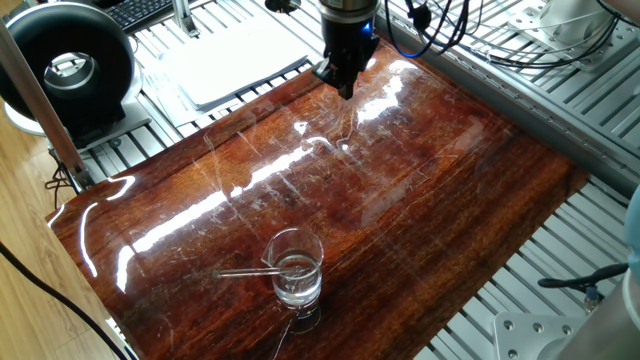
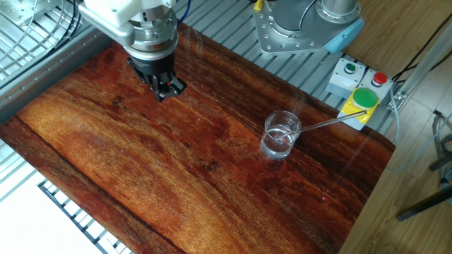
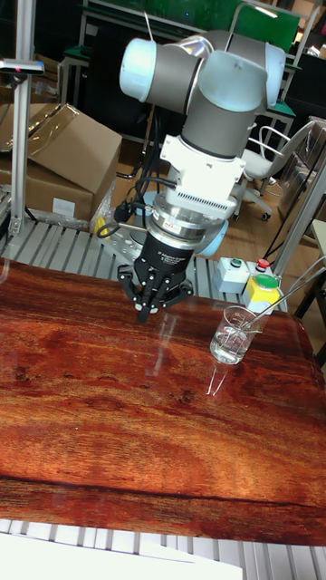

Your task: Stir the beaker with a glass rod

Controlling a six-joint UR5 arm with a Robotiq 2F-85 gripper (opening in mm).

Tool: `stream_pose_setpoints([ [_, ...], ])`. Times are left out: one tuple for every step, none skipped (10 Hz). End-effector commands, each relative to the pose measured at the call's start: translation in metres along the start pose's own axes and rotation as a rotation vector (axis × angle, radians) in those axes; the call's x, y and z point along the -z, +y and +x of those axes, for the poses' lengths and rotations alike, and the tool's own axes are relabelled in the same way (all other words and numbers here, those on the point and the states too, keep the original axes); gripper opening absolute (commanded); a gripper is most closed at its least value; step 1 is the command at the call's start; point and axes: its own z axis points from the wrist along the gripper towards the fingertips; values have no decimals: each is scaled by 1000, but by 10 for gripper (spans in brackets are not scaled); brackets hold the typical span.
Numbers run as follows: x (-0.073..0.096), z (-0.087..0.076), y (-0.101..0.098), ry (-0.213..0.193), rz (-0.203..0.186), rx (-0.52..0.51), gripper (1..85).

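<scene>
- Glossy red-brown wooden board (image 1: 400, 190) carries the beaker (image 1: 296, 268) near one end.
- From the beaker, the gripper (image 2: 168, 90) hangs well apart, above the opposite end, fingers together and holding nothing.
- The glass rod (image 2: 326, 123) leans in the beaker, its upper end sticking out past the rim.
- Risk, as I judge: the rod is thin and transparent, so a slightly wrong grasp may slip, tip the beaker, or spill the liquid.

The claw (image 2: 167, 90) has dark fingertips too small and close together to tell whether a gap lies between them. The glass rod (image 3: 288, 295) runs out past the right edge in the tall fixed view, and its lower end is lost inside the beaker (image 3: 230, 336).
</scene>
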Motion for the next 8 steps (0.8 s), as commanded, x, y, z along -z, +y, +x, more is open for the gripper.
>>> stream_pose_setpoints([
  [3,4,21,17,-81,-46,10],
  [11,8,46,40,-165,-102,10],
  [18,16,64,80,-176,-165,10],
  [13,16,73,74,-148,-210,10],
  [8,18,85,66,-136,-240,10],
  [7,19,89,69,-129,-249,10],
  [7,19,83,72,-117,-234,10],
  [7,18,81,72,-116,-226,10],
])
